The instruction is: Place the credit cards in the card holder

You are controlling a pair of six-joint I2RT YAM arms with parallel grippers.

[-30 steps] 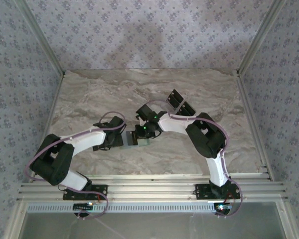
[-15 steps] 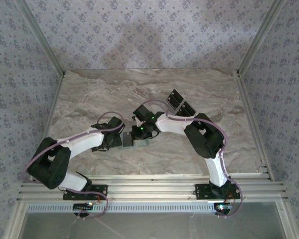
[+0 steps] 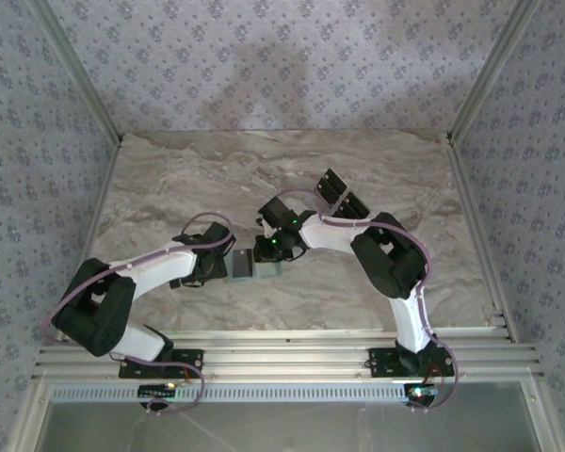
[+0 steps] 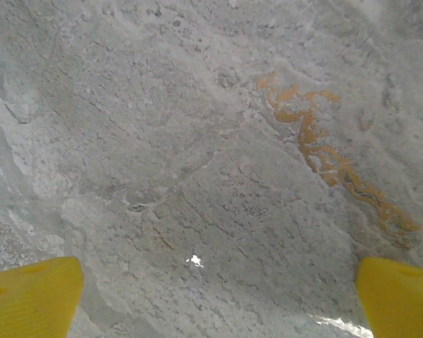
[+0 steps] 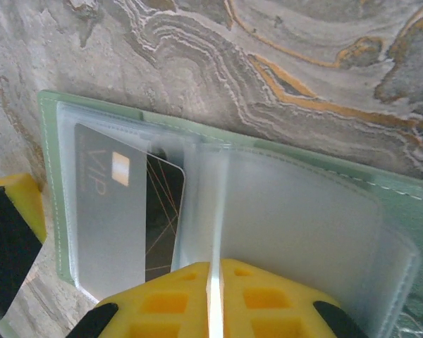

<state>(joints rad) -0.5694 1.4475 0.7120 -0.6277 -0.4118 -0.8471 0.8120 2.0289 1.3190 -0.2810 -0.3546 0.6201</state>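
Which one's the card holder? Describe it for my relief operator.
Mid-table between the two arms, under the right pincer, lies the card holder. Unlike the dark cards behind it, it is pale green, open, with clear sleeves and one grey card inside.

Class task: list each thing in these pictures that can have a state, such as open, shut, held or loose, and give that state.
left gripper: open, holding nothing.
right gripper: nearly shut, pinching a clear sleeve of the card holder.
card holder: open, flat on the table.
VIP card: inside the holder, behind clear plastic.
two dark cards: loose on the table, outside the holder.
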